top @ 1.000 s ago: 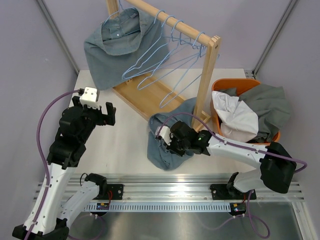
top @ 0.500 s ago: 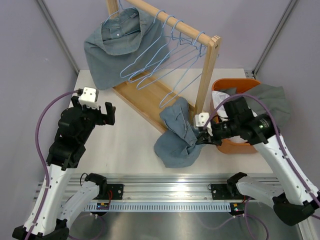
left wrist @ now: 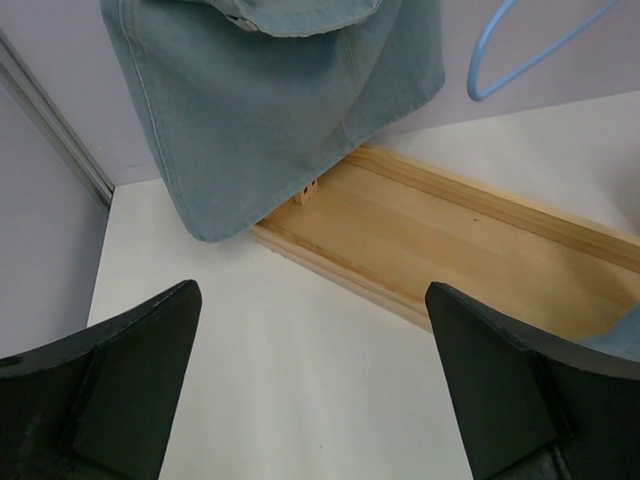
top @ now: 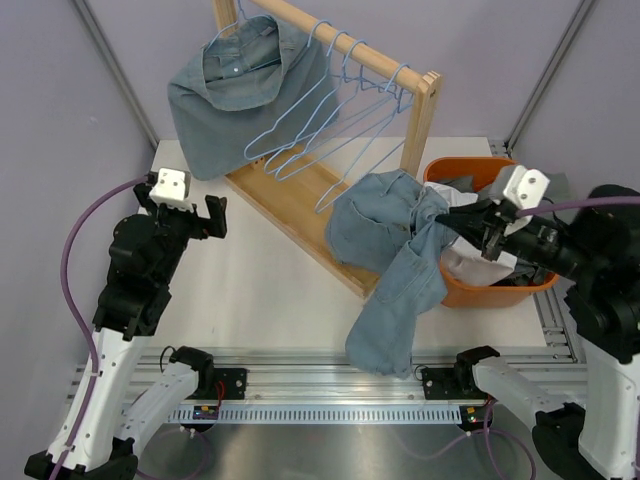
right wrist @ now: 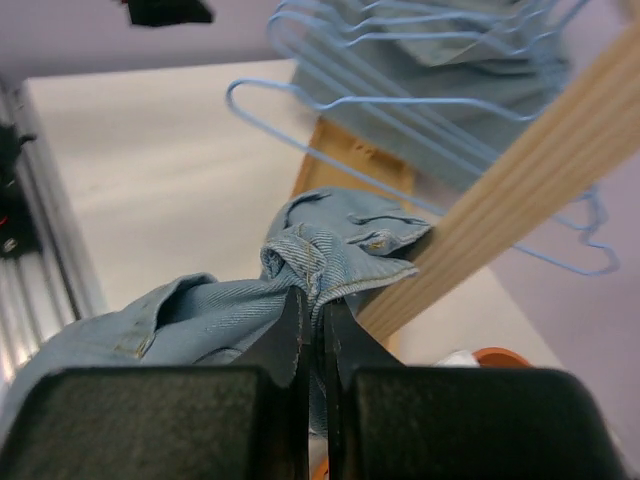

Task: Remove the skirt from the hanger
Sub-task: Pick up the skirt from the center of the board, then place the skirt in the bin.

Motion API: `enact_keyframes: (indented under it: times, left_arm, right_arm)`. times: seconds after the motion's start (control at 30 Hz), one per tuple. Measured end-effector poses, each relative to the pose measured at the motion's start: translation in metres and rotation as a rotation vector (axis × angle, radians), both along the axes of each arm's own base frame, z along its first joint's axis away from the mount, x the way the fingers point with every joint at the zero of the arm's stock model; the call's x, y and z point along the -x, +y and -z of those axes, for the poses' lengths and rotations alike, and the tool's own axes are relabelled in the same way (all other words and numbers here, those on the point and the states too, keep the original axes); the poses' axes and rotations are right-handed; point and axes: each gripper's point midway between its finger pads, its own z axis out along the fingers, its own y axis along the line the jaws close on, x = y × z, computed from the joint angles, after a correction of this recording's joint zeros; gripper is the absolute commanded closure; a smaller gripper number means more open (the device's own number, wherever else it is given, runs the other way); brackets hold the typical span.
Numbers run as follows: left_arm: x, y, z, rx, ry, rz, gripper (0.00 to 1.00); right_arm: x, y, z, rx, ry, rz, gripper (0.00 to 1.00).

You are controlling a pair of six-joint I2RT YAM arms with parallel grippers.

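- At your right claw (right wrist: pixel 312 312), the jaws are clamped tight on a bunched fold of the denim skirt (top: pixel 385 235). The fingertips are pinching the cloth, and you can see them.
- From that pinch the skirt hangs free of every hanger, just beside the orange basket (top: pixel 488 291). Its tail reaches toward the near edge of the table (top: pixel 260 290), and you cannot tell whether it touches the surface.
- The skirt hides the basket's left rim and part of the wooden rack's (top: pixel 288 208) base.
- In the right wrist view the rack's post cuts diagonally across, and the skirt's lower part runs out of frame.
- Your left claw (left wrist: pixel 315 390) stands spread wide, gripping nothing, well apart from the skirt.
- Beyond it a second denim garment (left wrist: pixel 280 110) hangs at the rack's far end. Its top is cut off in the left wrist view.
- Blue wire hangers (top: pixel 330 118) line the rail, overlapping too much to count surely.
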Motion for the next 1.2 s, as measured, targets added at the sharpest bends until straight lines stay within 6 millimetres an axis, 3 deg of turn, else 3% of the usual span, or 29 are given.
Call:
enact_keyframes:
  times: [0.3,0.63,0.83,0.97,1.07,1.2]
  left_arm:
    - [-0.005,-0.001,-0.003,-0.006,-0.027,-0.001,0.01]
    - [-0.008,-0.002,0.003,-0.012,-0.02,0.002,0.01]
    - [-0.012,-0.003,0.008,-0.022,-0.004,0.006,0.01]
    - [-0.014,-0.004,0.011,-0.038,0.004,0.01,0.01]
    - [-0.014,-0.005,0.01,-0.044,0.001,0.018,0.01]
    - [-0.014,-0.007,0.01,-0.049,0.0,0.03,0.01]
  right_arm:
    - [-0.017,-0.052,-0.073,-0.177,-0.159,0.391,1.0]
    - [-0.045,-0.11,-0.135,-0.253,-0.285,0.745,1.0]
    - [-0.077,-0.139,-0.147,-0.246,-0.287,0.91,1.0]
    - [-0.103,-0.191,-0.153,-0.261,-0.279,1.084,1.0]
    - [-0.124,-0.224,-0.142,-0.275,-0.224,1.153,1.0]
    - [-0.164,-0.255,-0.1,-0.298,-0.076,1.162,1.0]
